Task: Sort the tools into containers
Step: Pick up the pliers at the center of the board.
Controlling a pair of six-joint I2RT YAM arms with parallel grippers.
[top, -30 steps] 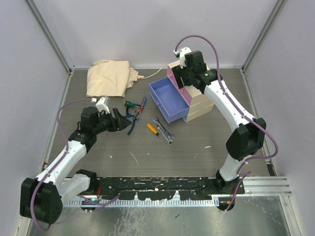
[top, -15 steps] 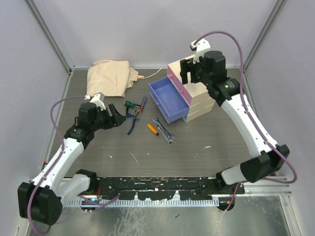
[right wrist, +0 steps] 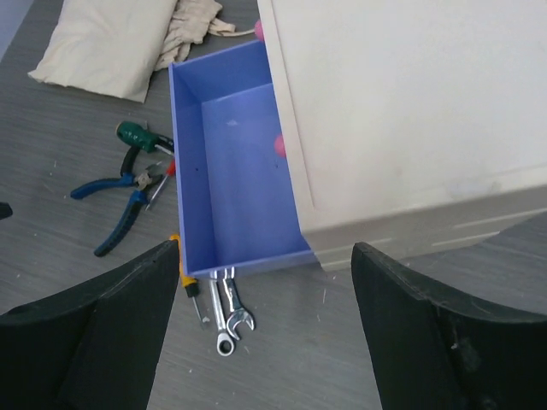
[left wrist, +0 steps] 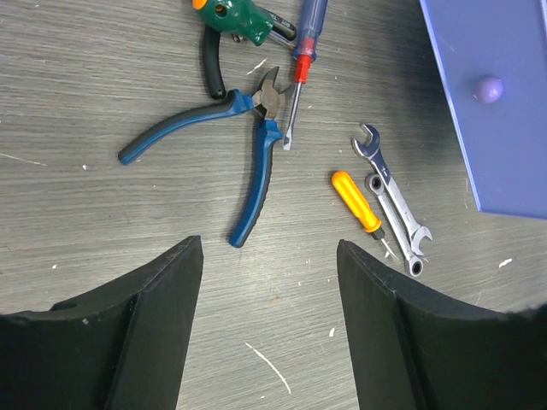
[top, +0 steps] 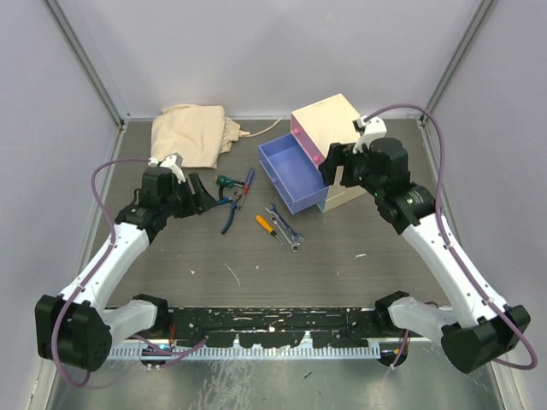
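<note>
The left gripper point(top: 200, 195) is held low at the end of an outstretched arm, its jaws spread wide. The right gripper point(top: 335, 166) is carried higher, apparently tilted downward from a bent elbow, its jaws likewise parted.

Top external: the whole surface point(top: 342, 256) is seen from high above its near edge, tilted toward the far side.
Left wrist: the surface is viewed closely, downward, past the left hand point(left wrist: 267, 248).
Right wrist: the cream chest point(right wrist: 402, 111) is overlooked from higher up, past the right hand point(right wrist: 265, 252).
Shared: blue-handled pliers point(left wrist: 263, 145), spanners point(left wrist: 393, 201), orange-handled screwdriver point(left wrist: 356, 201) and blue drawer point(right wrist: 235, 188) are caught by all three.
</note>
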